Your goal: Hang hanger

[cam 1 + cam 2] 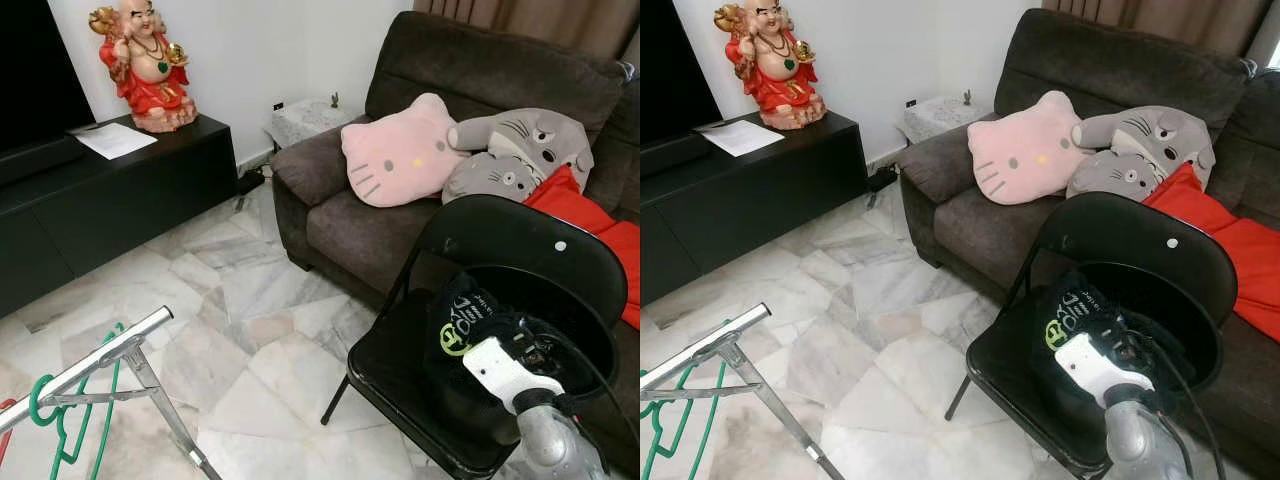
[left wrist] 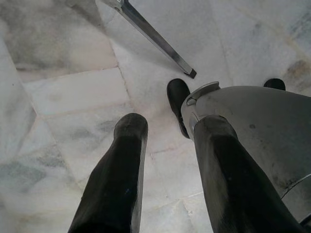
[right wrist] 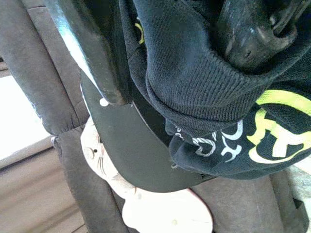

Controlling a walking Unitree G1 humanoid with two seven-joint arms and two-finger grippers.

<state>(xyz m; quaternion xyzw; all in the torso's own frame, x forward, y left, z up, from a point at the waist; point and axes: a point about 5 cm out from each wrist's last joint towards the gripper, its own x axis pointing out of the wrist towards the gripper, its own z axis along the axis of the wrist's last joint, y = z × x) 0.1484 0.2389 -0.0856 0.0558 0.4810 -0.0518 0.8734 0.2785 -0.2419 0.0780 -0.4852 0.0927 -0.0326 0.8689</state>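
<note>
- The drying rack rail (image 1: 95, 360) slants across the lower left corner, well left of the black folding chair (image 1: 520, 260); a green hanger (image 1: 75, 420) already hangs from it by its hook.
- The left gripper (image 2: 167, 165) points down at the marble floor (image 1: 240, 290) near a rack leg — its fingers are spread apart and hold nothing.
- Over the rim of a black bucket on the chair seat hangs a dark garment with a yellow-green logo (image 1: 465, 325); whether a hanger sits inside it I cannot tell.
- The right gripper (image 3: 252, 34) is sunk into that garment at the chair; how far its fingers are apart is hidden by the cloth.
- The move to come turns on one line — chair to rail, leftward across the floor — with the right arm nearer the garment and the left nearer the rail.
</note>
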